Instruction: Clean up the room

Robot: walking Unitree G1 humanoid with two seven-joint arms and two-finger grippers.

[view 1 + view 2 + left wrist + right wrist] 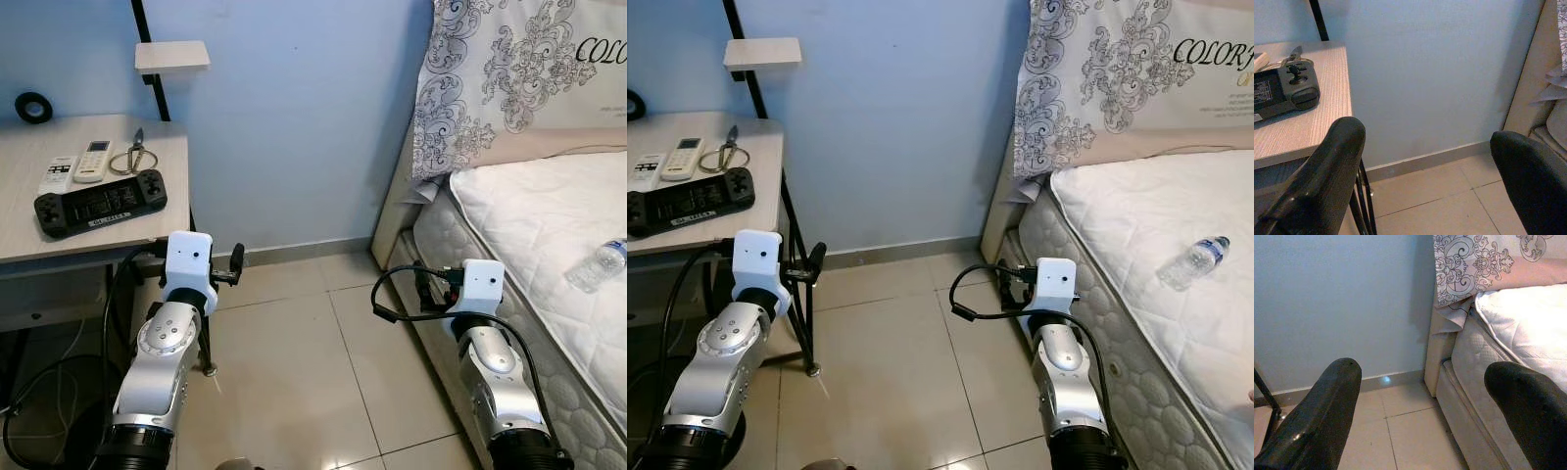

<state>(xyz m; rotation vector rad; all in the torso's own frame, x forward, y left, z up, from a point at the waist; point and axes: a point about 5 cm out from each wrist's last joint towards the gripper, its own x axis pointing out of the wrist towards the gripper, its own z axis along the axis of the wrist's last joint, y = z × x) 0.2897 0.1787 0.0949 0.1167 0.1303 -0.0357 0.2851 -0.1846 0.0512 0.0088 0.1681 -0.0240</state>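
Both hands are raised in front of the robot and hold nothing: the left hand (1425, 181) has its two black fingers spread wide beside the edge of the counter (29, 235), and the right hand (1422, 416) is spread just as wide over the tiled floor (294, 362) next to the bed (1136, 225). On the counter lie a black game controller (100, 202), a white remote (93, 161), a second paler remote (57, 175) beside it, a roll of black tape (33, 107) towards the back, and what looks like a pair of scissors or a wire ring (133, 157), though it is too small to be sure. Out to the right, a clear plastic bottle (1192, 261) lies on its side on the bare mattress, well apart from the right hand. I'd judge the robot is at the looking-about stage, picking what to tidy first, with no grasp begun. The bottle seems the likeliest stray thing; reaching it would call for turning towards the bed, stretching the right arm over the mattress edge, and closing across the bottle's body.
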